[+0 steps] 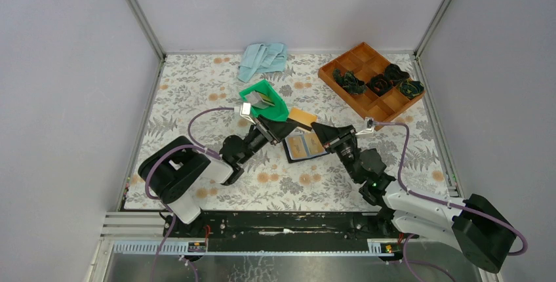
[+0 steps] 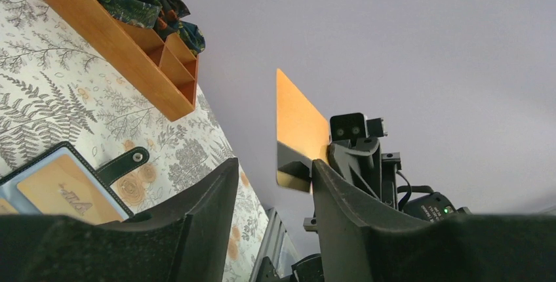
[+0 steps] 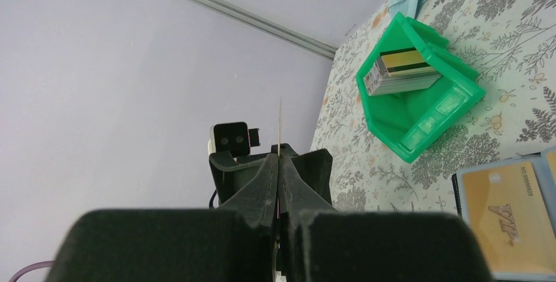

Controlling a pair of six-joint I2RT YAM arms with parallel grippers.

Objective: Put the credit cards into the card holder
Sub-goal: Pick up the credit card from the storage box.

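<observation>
The black card holder (image 1: pixel 305 145) lies open on the table with tan cards in its slots; it also shows in the left wrist view (image 2: pixel 59 187) and the right wrist view (image 3: pixel 511 220). My right gripper (image 1: pixel 320 128) (image 3: pixel 278 157) is shut on an orange-gold credit card (image 1: pixel 301 118), seen edge-on in the right wrist view (image 3: pixel 280 121), and holds it above the holder. My left gripper (image 1: pixel 274 126) (image 2: pixel 272 170) is open, facing the card (image 2: pixel 298 124) with its jaws apart and the card's free end between them. A stack of cards (image 3: pixel 401 72) stands in the green bin (image 1: pixel 278 108).
A brown compartment tray (image 1: pixel 372 80) with dark cloth pieces stands at the back right. A light blue cloth (image 1: pixel 263 59) lies at the back. The green bin (image 3: pixel 419 138) is just behind the left gripper. Walls enclose the table on three sides.
</observation>
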